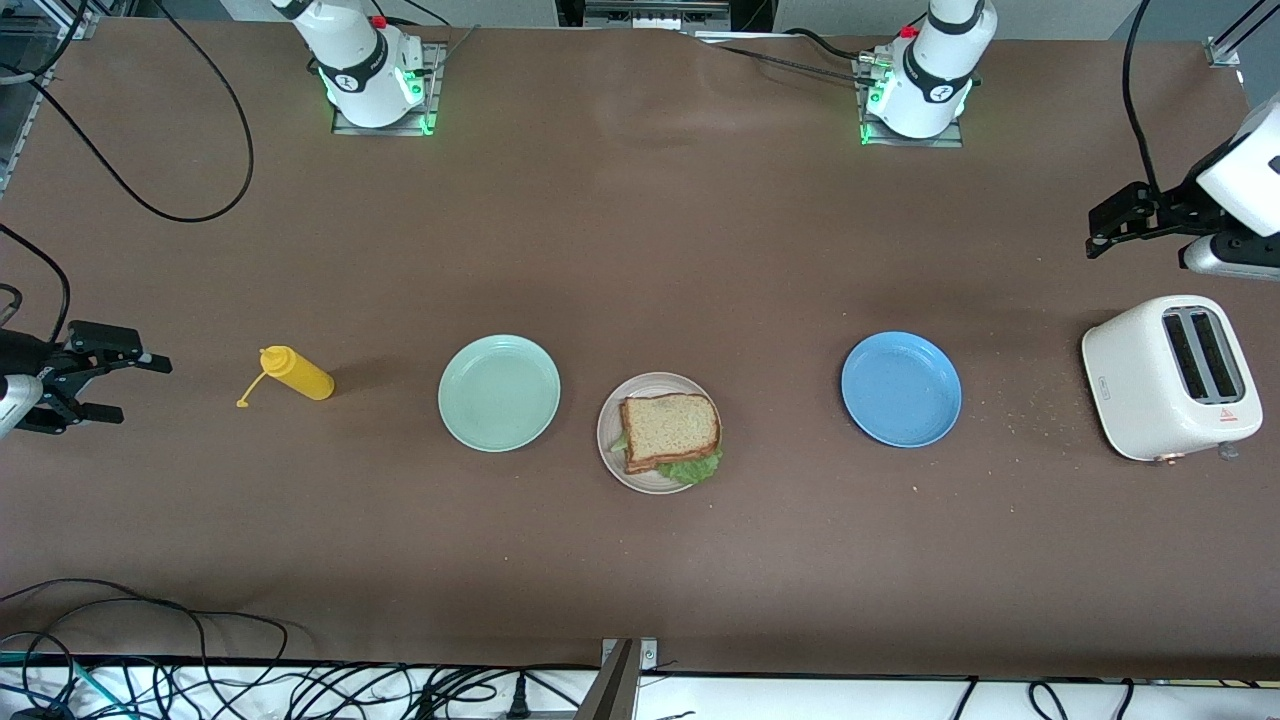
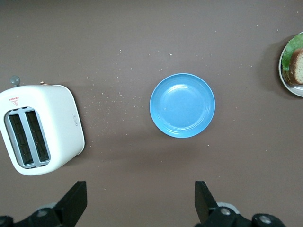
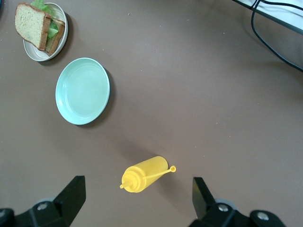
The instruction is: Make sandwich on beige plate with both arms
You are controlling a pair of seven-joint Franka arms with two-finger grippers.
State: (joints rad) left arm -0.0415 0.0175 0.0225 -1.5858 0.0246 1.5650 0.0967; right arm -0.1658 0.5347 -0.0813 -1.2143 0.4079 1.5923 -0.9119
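The sandwich (image 1: 670, 432) lies on the beige plate (image 1: 650, 383) in the middle of the table: two slices of tan bread with green lettuce sticking out between them. Both wrist views catch it at their edges, the sandwich (image 2: 296, 64) on its plate (image 2: 289, 85) and the sandwich (image 3: 35, 26) on its plate (image 3: 64, 35). My left gripper (image 1: 1092, 232) hangs open and empty over the left arm's end of the table, near the toaster; its wrist view shows the left gripper (image 2: 140, 203) over bare table. My right gripper (image 1: 140, 390) hangs open and empty over the right arm's end, and the right gripper (image 3: 137, 201) is near a yellow bottle.
A mint green plate (image 1: 499, 392) and a blue plate (image 1: 901, 389), both empty, flank the beige plate. A yellow squeeze bottle (image 1: 295, 372) stands upright toward the right arm's end. A white toaster (image 1: 1170, 378) stands at the left arm's end, with crumbs beside it.
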